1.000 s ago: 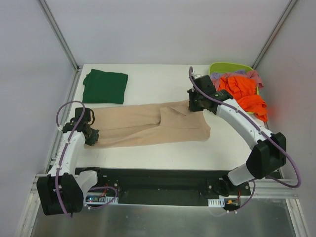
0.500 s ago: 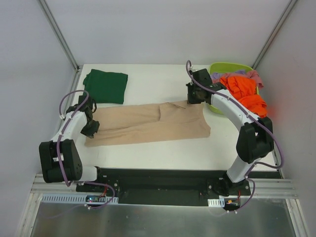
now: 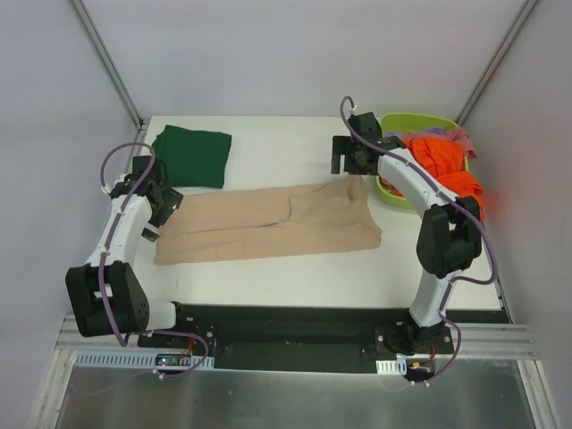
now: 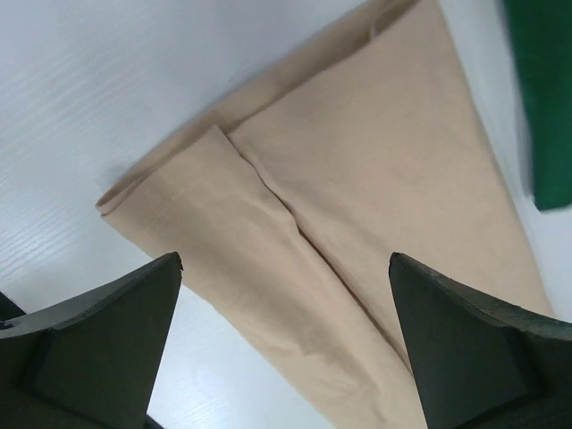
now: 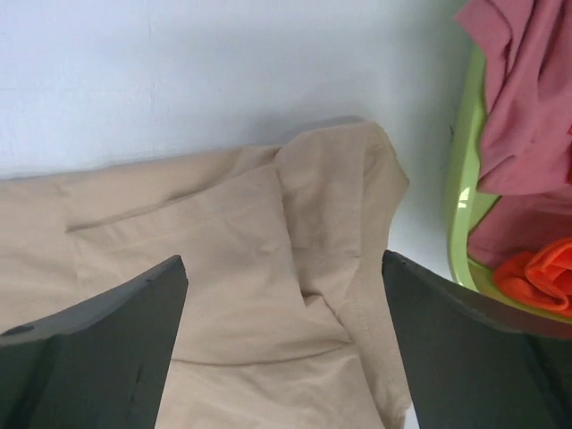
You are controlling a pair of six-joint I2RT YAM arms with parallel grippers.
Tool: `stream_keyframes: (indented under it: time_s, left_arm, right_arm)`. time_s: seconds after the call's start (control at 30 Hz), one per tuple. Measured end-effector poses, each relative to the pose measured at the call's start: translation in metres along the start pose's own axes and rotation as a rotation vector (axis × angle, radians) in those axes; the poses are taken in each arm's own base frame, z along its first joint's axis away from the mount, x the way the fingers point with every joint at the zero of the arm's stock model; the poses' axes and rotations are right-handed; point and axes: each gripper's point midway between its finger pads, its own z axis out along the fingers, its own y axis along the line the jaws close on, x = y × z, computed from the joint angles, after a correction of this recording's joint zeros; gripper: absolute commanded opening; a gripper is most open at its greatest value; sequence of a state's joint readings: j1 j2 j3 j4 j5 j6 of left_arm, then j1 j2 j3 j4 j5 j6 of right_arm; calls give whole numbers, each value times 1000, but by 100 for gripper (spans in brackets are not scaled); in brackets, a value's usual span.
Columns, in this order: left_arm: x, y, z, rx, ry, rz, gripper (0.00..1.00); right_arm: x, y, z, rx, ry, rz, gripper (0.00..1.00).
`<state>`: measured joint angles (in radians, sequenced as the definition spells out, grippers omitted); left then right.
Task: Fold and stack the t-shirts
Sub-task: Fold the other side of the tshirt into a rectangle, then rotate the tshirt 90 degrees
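Left gripper (image 4: 281, 261): wide open, empty, over 9 o'clock end of beige shirt (image 3: 268, 223).
Right gripper (image 5: 281, 261): wide open, empty, over 1 o'clock corner.
Change: shirt released by both.

Soft matt cloth, lightly creased: beige t-shirt (image 3: 268, 223). Matt cloth: green t-shirt (image 3: 189, 156). Smooth white, faint grain: table (image 3: 277, 143). Glossy lime plastic: basket (image 3: 407, 119).
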<state>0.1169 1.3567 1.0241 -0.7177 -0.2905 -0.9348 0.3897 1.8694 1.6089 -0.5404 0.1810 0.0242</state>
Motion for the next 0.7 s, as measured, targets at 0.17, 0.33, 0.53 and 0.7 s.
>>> stream_keyframes:
  time_s: [0.17,0.33,0.53,0.7]
  left_arm:
    - [15,-28,-26,217,69,83,99]
    - [73,-50,-26,352,224,268,99]
    - [112,-53,1,321,355,383,99]
    - [126,-40,22,266,395,404,99]
  right_arm:
    - [32,4,-24,-73,32,18,96]
    - [86,35,-47,-212,103,1,96]
    - [116,66,-26,-270,213,-13,96]
    - [116,73,22,-221,279,4,96]
